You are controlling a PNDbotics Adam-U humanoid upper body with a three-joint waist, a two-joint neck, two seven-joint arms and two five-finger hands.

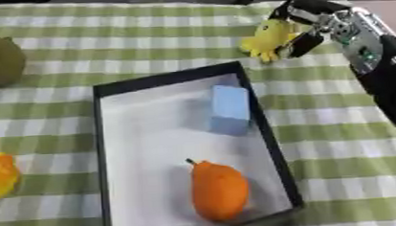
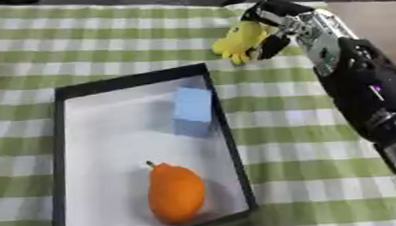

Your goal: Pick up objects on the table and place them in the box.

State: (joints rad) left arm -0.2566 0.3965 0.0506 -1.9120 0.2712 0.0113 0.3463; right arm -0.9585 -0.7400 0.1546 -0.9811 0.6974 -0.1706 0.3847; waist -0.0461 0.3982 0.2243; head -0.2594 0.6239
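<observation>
- Yellow soft toy, lumpy with small limbs, sits in the left eye view at the far right of the green-and-white checked tablecloth, just beyond the far right corner of the black-rimmed, white-floored box. The right hand, black and silver, curls its fingers round the toy's right side; the box lies toward the robot and to the left of it.
- Inside the box lie a pale blue block and an orange pear-shaped fruit.
- Right eye view: the toy still rests on the cloth. The left hand shows nowhere.
</observation>
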